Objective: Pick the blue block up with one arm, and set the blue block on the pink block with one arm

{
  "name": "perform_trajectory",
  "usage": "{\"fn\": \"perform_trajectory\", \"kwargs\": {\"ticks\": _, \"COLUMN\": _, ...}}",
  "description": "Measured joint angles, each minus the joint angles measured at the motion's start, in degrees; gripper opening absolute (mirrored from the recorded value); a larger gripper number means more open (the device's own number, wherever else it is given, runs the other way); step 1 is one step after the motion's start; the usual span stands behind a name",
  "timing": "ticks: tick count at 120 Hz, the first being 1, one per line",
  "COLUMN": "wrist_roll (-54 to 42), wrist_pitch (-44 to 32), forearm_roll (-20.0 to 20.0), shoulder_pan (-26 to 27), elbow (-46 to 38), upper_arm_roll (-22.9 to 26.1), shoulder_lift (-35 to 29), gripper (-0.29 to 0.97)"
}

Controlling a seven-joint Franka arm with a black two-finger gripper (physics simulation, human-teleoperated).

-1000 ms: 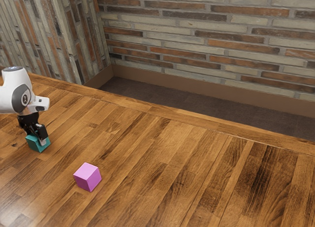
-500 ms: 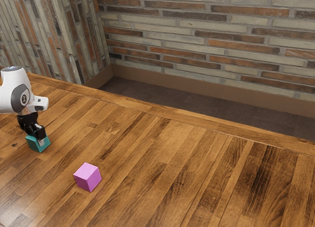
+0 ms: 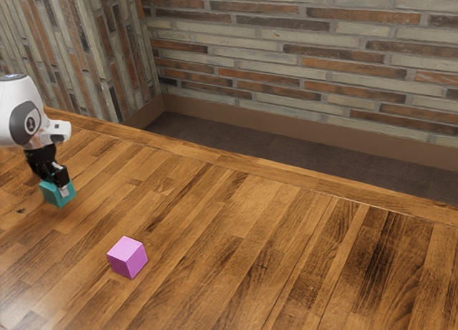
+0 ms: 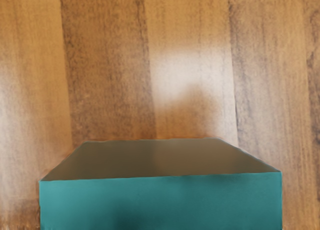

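Exterior view: at the exterior view's left, the tool (image 3: 55,181) clamps the blue block (image 3: 59,195) from two sides, just above the bench (image 3: 286,258). The pink block (image 3: 127,257) stands apart, with open wood all round it. Wrist view: the blue block (image 4: 160,202) hangs under the hand, over bare planks.

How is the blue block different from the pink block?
The blue block is teal-blue; the pink block is bright pink. The gripper is shut on the blue block, holding it just above the table; the pink block sits on the table with nothing touching it. The blue block is farther toward the exterior view's left than the pink block. Both are plain cubes of about the same size.
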State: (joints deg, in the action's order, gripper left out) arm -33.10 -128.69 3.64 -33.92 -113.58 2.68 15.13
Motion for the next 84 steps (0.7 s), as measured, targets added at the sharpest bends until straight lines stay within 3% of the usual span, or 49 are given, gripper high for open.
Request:
{"fn": "perform_trajectory", "kwargs": {"ticks": 34, "wrist_roll": 3.01, "wrist_pitch": 1.54, "forearm_roll": -2.23, "shoulder_pan": -0.93, "elbow": -13.48, "upper_arm_roll": 7.57, "shoulder_lift": -15.53, "gripper": 0.36}}
{"fn": "perform_trajectory", "kwargs": {"ticks": 55, "wrist_roll": 5.53, "wrist_pitch": 1.52, "forearm_roll": -4.37, "shoulder_pan": 1.35, "elbow": -17.49, "upper_arm_roll": 11.28, "shoulder_lift": -18.3, "gripper": 0.36}}
{"fn": "perform_trajectory", "kwargs": {"ticks": 84, "wrist_roll": 9.03, "wrist_pitch": 1.32, "forearm_roll": -6.66, "shoulder_pan": -0.43, "elbow": -20.2, "upper_arm_roll": 15.37, "shoulder_lift": -20.59, "gripper": 0.36}}
